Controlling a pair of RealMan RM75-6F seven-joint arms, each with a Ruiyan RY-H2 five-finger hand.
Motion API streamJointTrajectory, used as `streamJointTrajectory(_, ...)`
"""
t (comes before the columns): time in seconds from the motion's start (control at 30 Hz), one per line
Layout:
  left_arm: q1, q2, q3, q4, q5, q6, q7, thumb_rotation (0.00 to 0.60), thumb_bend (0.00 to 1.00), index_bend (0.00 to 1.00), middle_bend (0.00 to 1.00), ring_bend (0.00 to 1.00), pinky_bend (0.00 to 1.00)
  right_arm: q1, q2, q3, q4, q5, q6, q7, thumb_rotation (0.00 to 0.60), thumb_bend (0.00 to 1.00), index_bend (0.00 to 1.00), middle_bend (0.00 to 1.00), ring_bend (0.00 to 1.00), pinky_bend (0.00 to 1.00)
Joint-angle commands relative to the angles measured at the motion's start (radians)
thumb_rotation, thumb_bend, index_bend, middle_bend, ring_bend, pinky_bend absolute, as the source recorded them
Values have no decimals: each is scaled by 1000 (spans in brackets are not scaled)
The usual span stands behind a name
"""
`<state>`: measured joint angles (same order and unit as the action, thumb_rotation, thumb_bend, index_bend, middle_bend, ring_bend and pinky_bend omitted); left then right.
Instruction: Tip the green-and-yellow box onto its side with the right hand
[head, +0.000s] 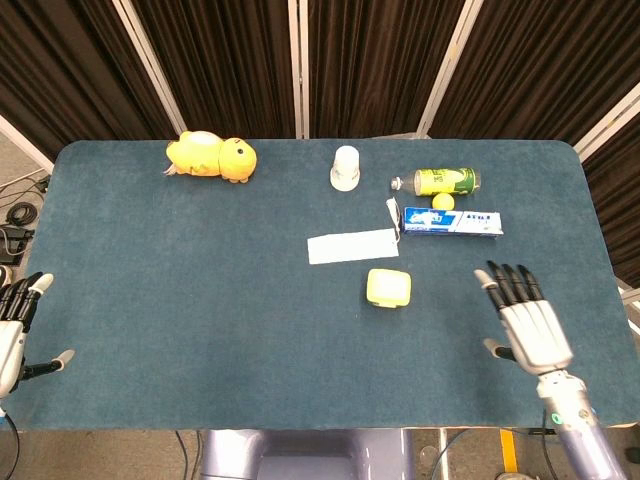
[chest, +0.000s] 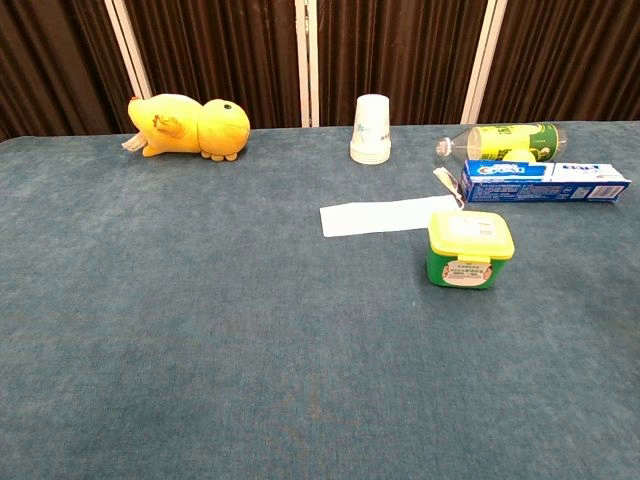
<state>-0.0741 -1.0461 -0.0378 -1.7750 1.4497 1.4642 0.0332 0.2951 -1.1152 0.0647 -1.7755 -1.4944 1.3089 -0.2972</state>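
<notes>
The green-and-yellow box (head: 388, 288) stands upright on the blue table, yellow lid up; the chest view shows its green front and label (chest: 469, 250). My right hand (head: 524, 321) hovers flat with fingers spread, to the right of the box and apart from it. It holds nothing. My left hand (head: 14, 327) hovers at the table's left edge, fingers spread and empty. Neither hand shows in the chest view.
Behind the box lie a white flat packet (head: 352, 246) and a blue toothpaste carton (head: 450, 221). Further back are a green bottle on its side (head: 445, 181), a white upturned cup (head: 345, 167) and a yellow plush toy (head: 212, 156).
</notes>
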Motion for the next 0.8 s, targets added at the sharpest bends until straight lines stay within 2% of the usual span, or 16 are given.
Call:
streamJointTrajectory(0.03,-4,-5,-4,4,-11,-8,7,600,0,0,0,0,0,134,33,60,-124,102,-202,-72,600,0,0,0,0,0)
streamJointTrajectory(0.2,-12,-14,-14,17,-36,-22,17,600,0,0,0,0,0,273,-12,126,-161,274,-351,-201,600,0,0,0,0,0)
streamJointTrajectory(0.33,-17,-18,-18,26,-46,-30,18,600,0,0,0,0,0,365,-75,154,-126,410,-423,-271,600,0,0,0,0,0)
streamJointTrajectory(0.4,-21,-21,-20,31,-53,-40,14,600,0,0,0,0,0,422,-128,168,-70,489,-457,-305,600,0,0,0,0,0)
streamJointTrajectory(0.57,-27,-23,-22,38,-69,-56,16,600,0,0,0,0,0,541,-242,159,29,694,-458,-428,600,0,0,0,0,0)
streamJointTrajectory(0.8,-33,-23,-25,44,-83,-73,7,600,0,0,0,0,0,649,-322,95,64,891,-411,-580,600,0,0,0,0,0)
